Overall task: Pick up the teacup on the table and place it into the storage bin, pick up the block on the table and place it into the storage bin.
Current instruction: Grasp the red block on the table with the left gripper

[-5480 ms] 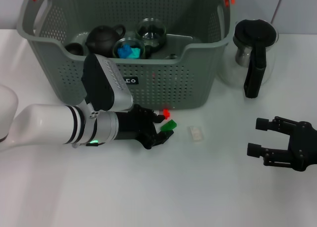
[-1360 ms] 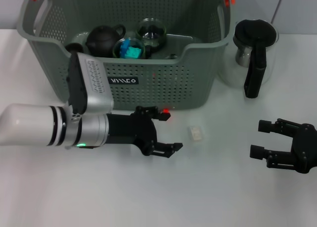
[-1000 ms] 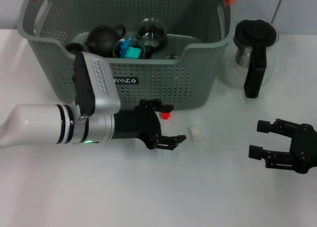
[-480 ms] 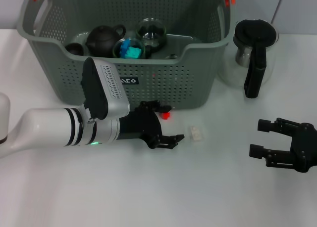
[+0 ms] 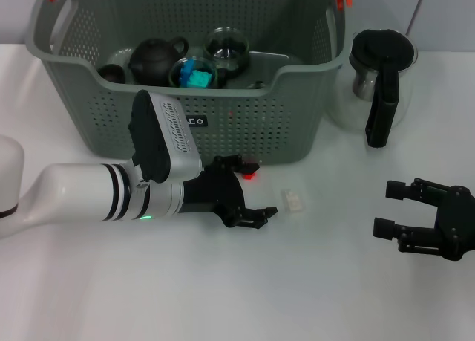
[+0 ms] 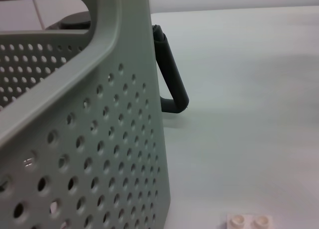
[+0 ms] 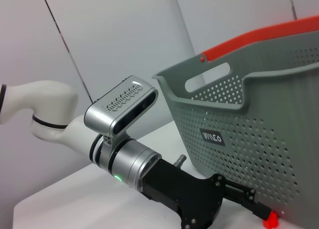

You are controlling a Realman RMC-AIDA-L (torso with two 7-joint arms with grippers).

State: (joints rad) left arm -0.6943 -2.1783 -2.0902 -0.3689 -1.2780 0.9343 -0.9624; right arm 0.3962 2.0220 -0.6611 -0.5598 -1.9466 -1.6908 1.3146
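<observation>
My left gripper (image 5: 250,192) is open low over the table, just in front of the storage bin (image 5: 245,125). A small red block (image 5: 250,174) lies by its far finger, against the bin's front wall. A white block (image 5: 294,200) lies a little to the right of the fingertips, and the left wrist view also shows this white block (image 6: 249,221). No teacup stands on the table in view. Inside the bin a glass cup (image 5: 194,73) holds blue and teal blocks. My right gripper (image 5: 387,206) rests open at the right.
A glass pitcher (image 5: 378,81) with a black handle stands right of the bin. A dark teapot (image 5: 156,57) and another glass cup (image 5: 226,47) sit inside the bin. In the right wrist view the red block (image 7: 270,220) lies beside the bin wall (image 7: 259,129).
The green block that was at my left gripper 5.5 s ago is gone from it, and a teal block now lies in the glass cup. The gripper has opened and settled by the red block.
</observation>
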